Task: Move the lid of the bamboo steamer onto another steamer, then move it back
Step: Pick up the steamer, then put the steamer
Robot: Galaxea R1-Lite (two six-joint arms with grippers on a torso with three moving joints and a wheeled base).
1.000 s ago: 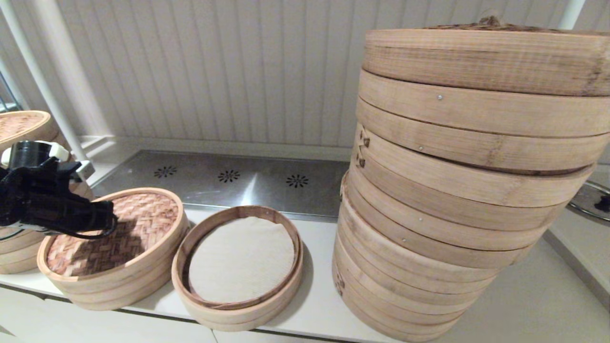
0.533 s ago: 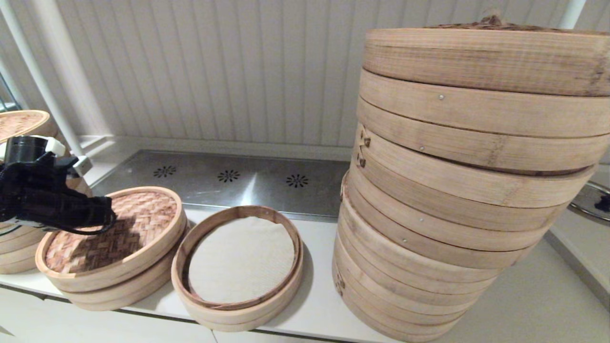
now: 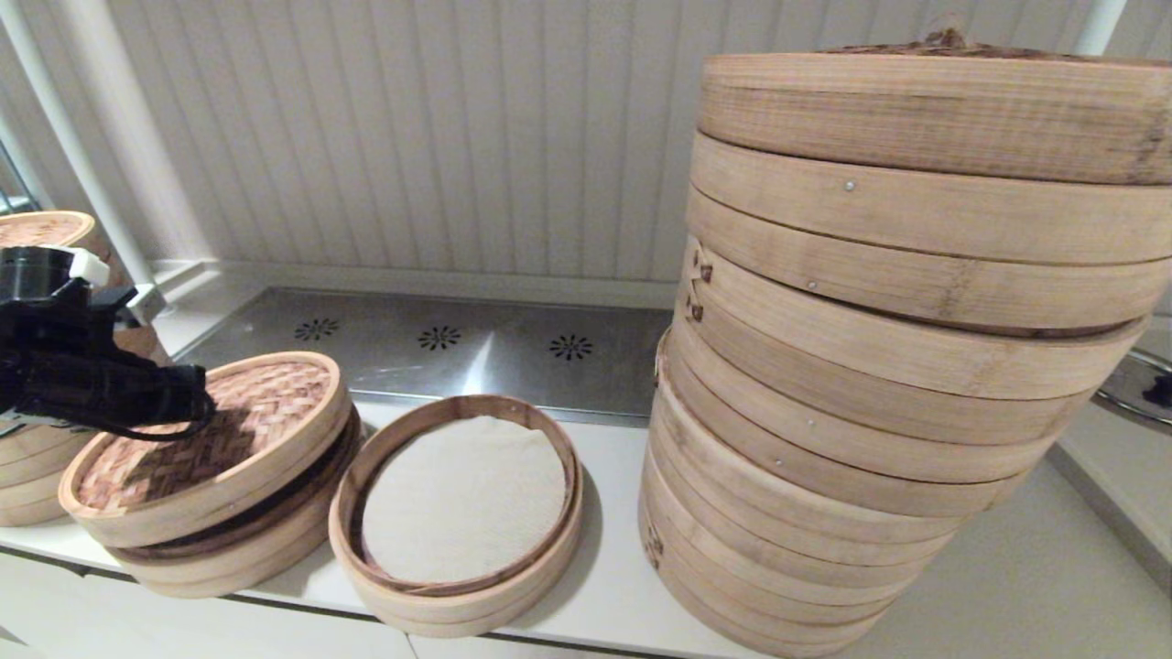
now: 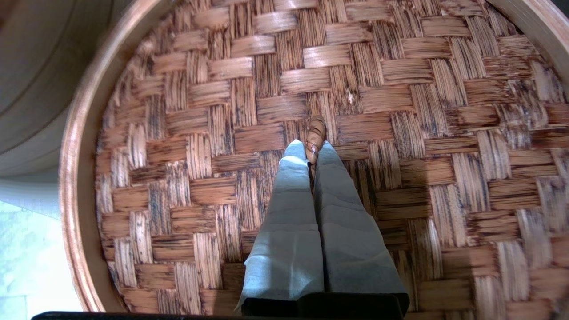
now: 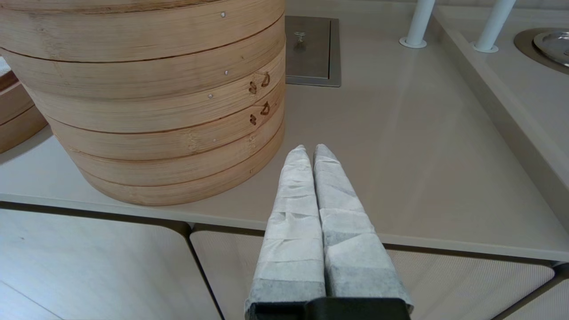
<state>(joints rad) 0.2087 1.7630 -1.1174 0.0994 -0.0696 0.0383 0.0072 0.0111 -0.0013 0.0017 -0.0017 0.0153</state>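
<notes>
The bamboo steamer lid [image 3: 265, 403], reddish-brown woven with a pale rim, hangs tilted just above its own basket [image 3: 229, 563], a dark gap showing on its right side. My left gripper [image 3: 188, 416] is shut on the lid's small centre loop [image 4: 315, 133]; in the left wrist view the taped fingertips [image 4: 297, 153] pinch that loop over the weave [image 4: 400, 111]. The other steamer [image 3: 540, 558], a shallow basket with a whitish liner, sits open just right of the lid. My right gripper [image 5: 310, 151] is shut and empty over the counter's front edge.
A huge stack of steamer baskets [image 3: 897, 366] fills the right side, close to the right gripper [image 5: 155, 89]. A medium stack [image 3: 37, 233] stands at the far left behind the left arm. A steel vent panel [image 3: 439, 348] lies behind the small baskets.
The left gripper has risen with the lid. The lid has lifted off its basket and tilted, opening a gap. The right arm has not moved.
</notes>
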